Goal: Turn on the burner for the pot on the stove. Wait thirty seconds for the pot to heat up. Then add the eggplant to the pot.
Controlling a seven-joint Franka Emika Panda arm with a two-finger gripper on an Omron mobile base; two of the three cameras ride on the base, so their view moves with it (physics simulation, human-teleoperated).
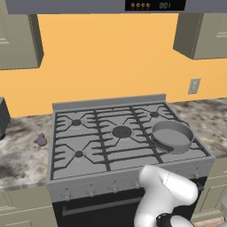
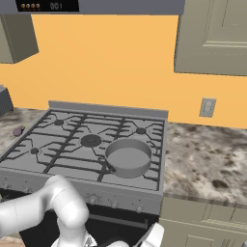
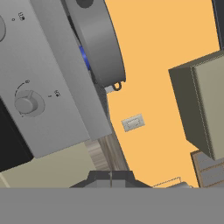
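- The pot (image 1: 172, 136) was seated on the front right grate of the stove (image 1: 88, 177), handle toward the middle; it read as pre-placed over the burner to be lit.
- In the hand view the pot (image 3: 98, 39) was seen rolled sideways from below the rim, with a blue patch (image 3: 84, 57) just under it, judged to be flame, so the burner was probably already lit.
- That burner itself was hidden under the pot; the larger middle burner (image 1: 121, 131) sat just beside the pot.
- A front-panel knob (image 3: 27, 104) lay close ahead of the end effector (image 3: 111, 178), slightly to one side; no contact was visible.
- The end effector was closed with nothing held; its tips were seen pressed together at the bottom of the hand view, which suits a knob push or twist rather than a pick.
- The arm was folded low in front of the stove, consistent with working the knob row.
- The eggplant (image 1: 41, 140) was left on the tabletop (image 1: 22, 155) to the left of the stove, well apart from both pot and end effector.
- Judgement: heating wait in hand; eggplant transfer not yet started.
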